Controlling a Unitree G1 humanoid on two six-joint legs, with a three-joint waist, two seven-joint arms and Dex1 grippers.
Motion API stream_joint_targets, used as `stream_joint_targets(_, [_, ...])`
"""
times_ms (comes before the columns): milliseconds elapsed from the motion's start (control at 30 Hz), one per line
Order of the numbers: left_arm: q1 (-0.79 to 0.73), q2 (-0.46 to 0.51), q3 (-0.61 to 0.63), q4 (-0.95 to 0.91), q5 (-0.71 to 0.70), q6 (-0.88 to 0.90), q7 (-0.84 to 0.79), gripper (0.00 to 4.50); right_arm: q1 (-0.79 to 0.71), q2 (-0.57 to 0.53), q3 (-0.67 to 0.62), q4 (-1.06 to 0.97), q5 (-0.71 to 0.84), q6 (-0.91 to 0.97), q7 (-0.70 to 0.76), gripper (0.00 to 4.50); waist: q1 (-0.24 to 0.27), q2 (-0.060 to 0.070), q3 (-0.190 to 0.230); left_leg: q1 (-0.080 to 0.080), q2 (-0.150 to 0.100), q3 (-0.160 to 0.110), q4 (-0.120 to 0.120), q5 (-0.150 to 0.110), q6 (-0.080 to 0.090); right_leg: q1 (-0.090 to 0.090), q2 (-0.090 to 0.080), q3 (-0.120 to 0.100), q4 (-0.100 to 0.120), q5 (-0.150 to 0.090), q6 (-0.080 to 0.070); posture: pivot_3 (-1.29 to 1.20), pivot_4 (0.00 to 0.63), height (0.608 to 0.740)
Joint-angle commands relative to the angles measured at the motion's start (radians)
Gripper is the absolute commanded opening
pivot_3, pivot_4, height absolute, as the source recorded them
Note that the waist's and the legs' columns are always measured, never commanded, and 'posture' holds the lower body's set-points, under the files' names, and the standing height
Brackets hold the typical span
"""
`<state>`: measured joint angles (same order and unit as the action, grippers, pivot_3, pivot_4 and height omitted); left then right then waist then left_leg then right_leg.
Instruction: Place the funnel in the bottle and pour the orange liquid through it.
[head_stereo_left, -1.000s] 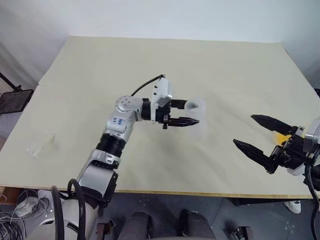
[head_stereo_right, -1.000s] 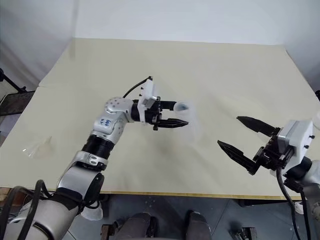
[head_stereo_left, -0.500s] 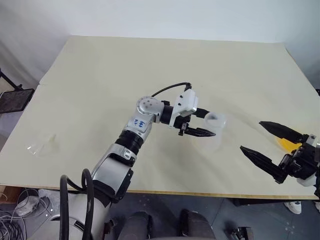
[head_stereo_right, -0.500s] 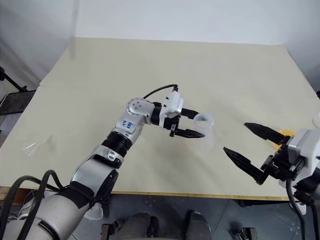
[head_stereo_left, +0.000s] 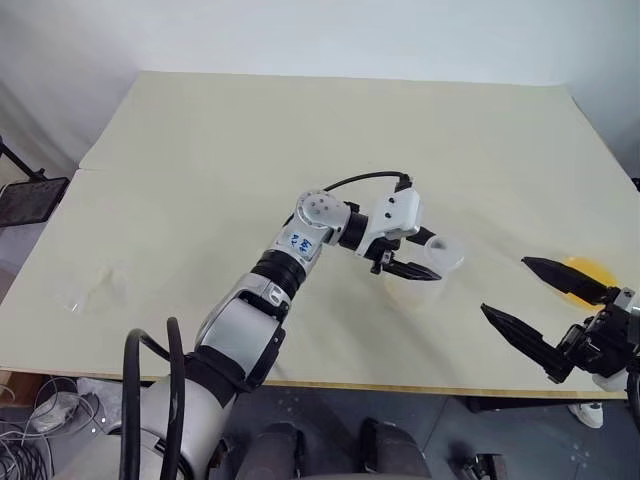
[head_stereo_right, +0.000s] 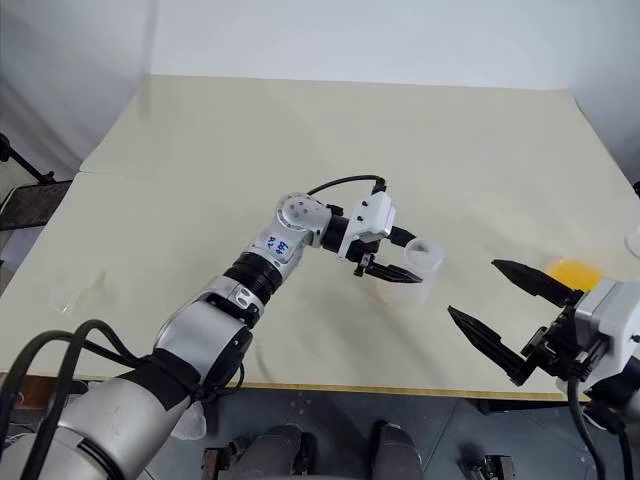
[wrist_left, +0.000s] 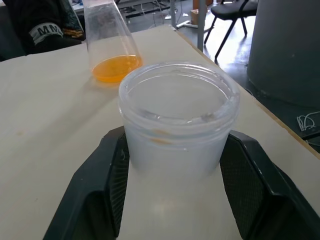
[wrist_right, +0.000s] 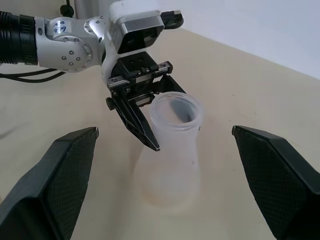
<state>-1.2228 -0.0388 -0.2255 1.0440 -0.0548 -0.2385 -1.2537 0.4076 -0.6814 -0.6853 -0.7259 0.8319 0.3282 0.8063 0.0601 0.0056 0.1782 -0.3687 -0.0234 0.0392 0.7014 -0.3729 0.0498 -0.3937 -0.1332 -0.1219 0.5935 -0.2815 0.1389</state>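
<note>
One frosted conical bottle (wrist_right: 172, 150), neck wide-mouthed.

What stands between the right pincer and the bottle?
Nothing visible. The open right pincer faces the bottle across bare table. The left pincer grips the bottle's neck from the other side, so it is out of that path.

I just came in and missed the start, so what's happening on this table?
The robot's left hand grips an empty clear bottle by its neck, its base on or just above the table. The right hand waits open near the table's edge. A flask of orange liquid stands beyond it, and the funnel lies far off, not yet in the bottle.
</note>
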Motion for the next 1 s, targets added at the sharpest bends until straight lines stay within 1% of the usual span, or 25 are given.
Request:
stream_joint_targets(33, [-0.033, -0.017, 0.021, 0.000, -0.008, 0.018, -0.003, 2.31, 0.008, 0.009, -0.043, -0.036, 0.004, -0.025, -0.016, 4.50, 0.000, 0.000, 0.000, 0.000, 0.000, 0.000, 0.000, 0.000, 0.000, 0.000, 0.000, 0.000, 0.000, 0.000, 0.000, 0.00, 0.150, 0.740])
stream_joint_targets(133, [-0.031, -0.021, 0.033, 0.001, -0.013, 0.039, -0.009, 2.31, 0.011, 0.009, -0.043, -0.037, 0.005, -0.029, -0.021, 4.50, 0.000, 0.000, 0.000, 0.000, 0.000, 0.000, 0.000, 0.000, 0.000, 0.000, 0.000, 0.000, 0.000, 0.000, 0.000, 0.00, 0.150, 0.740])
stream_joint_targets(200, [-0.029, -0.022, 0.041, -0.001, -0.016, 0.054, -0.009, 3.04, 0.012, 0.008, -0.041, -0.036, 0.003, -0.030, -0.023, 4.50, 0.000, 0.000, 0.000, 0.000, 0.000, 0.000, 0.000, 0.000, 0.000, 0.000, 0.000, 0.000, 0.000, 0.000, 0.000, 0.00, 0.150, 0.740])
stream_joint_targets(233, [-0.028, -0.022, 0.044, -0.002, -0.018, 0.060, -0.011, 3.24, 0.012, 0.008, -0.040, -0.035, 0.002, -0.031, -0.024, 4.50, 0.000, 0.000, 0.000, 0.000, 0.000, 0.000, 0.000, 0.000, 0.000, 0.000, 0.000, 0.000, 0.000, 0.000, 0.000, 0.00, 0.150, 0.740])
stream_joint_targets(367, [-0.018, -0.018, 0.052, -0.011, -0.016, 0.074, -0.020, 4.48, 0.013, 0.009, -0.037, -0.030, -0.004, -0.035, -0.024, 4.50, 0.000, 0.000, 0.000, 0.000, 0.000, 0.000, 0.000, 0.000, 0.000, 0.000, 0.000, 0.000, 0.000, 0.000, 0.000, 0.00, 0.150, 0.740])
stream_joint_targets(800, [0.009, -0.011, 0.074, -0.043, -0.024, 0.119, -0.023, 4.48, -0.001, -0.002, -0.038, -0.020, -0.011, -0.034, -0.031, 4.50, 0.000, 0.000, 0.000, 0.000, 0.000, 0.000, 0.000, 0.000, 0.000, 0.000, 0.000, 0.000, 0.000, 0.000, 0.000, 0.00, 0.150, 0.740])
stream_joint_targets(1000, [0.008, -0.010, 0.086, -0.039, -0.029, 0.146, 0.006, 4.48, -0.009, -0.008, -0.041, -0.019, -0.008, -0.030, -0.033, 4.50, 0.000, 0.000, 0.000, 0.000, 0.000, 0.000, 0.000, 0.000, 0.000, 0.000, 0.000, 0.000, 0.000, 0.000, 0.000, 0.00, 0.150, 0.740])
